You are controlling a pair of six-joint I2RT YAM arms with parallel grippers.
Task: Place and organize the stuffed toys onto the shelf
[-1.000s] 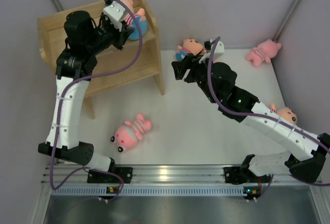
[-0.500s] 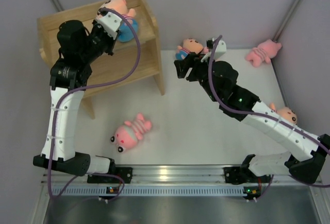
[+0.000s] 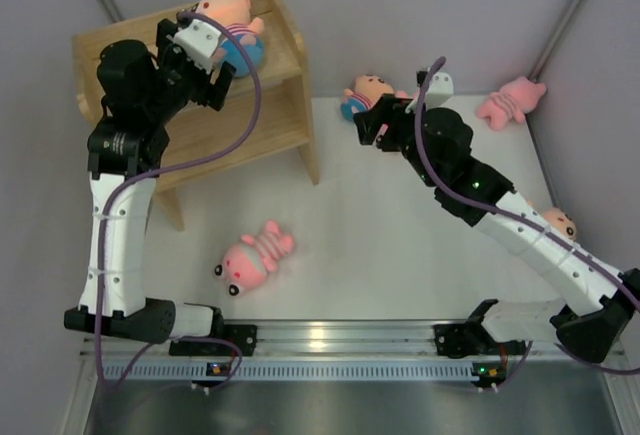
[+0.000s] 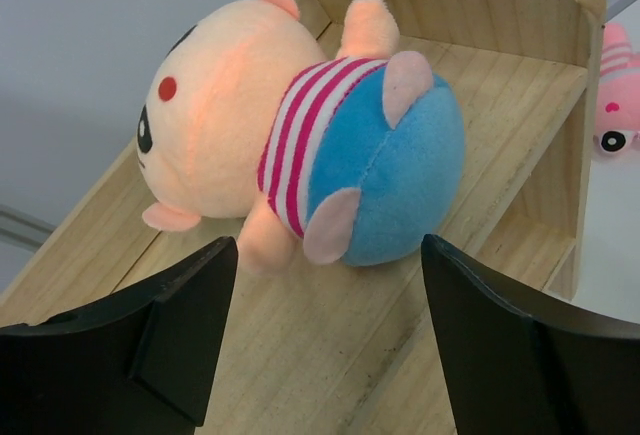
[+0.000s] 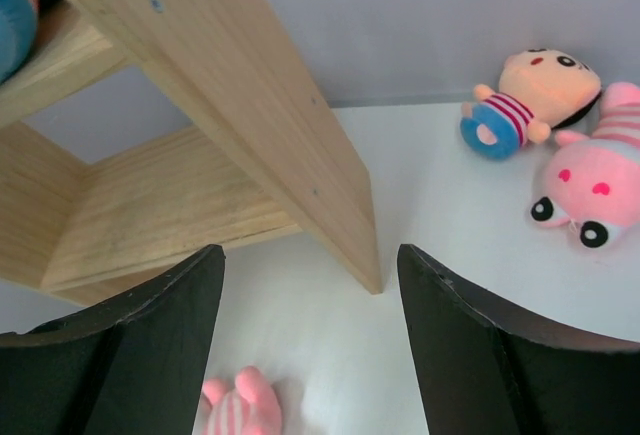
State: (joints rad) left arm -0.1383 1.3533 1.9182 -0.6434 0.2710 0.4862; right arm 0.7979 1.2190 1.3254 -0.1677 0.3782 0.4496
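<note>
left arm (image 3: 120, 215) has drawn back toward the left edge, uncovering the peach big-headed plush doll in a striped shirt and blue pants (image 4: 300, 155). that doll now lies on its side on the top tier of the small light wood shelf (image 3: 285, 125) at the far left corner of the bench (image 3: 400, 245). the left gripper (image 4: 328, 255) sits just short of it, spread wide and empty. right arm (image 3: 520, 240) has reached a little farther out, and the right gripper (image 3: 368, 127) is likewise spread with nothing between its fingers. what the next move turns on, i judge, is the second peach doll (image 3: 366, 89) by the far edge. it lies just beyond the right gripper and well apart from the left one, so the right arm is nearer. its body seems to run roughly along that edge, head away from the shelf.
</note>
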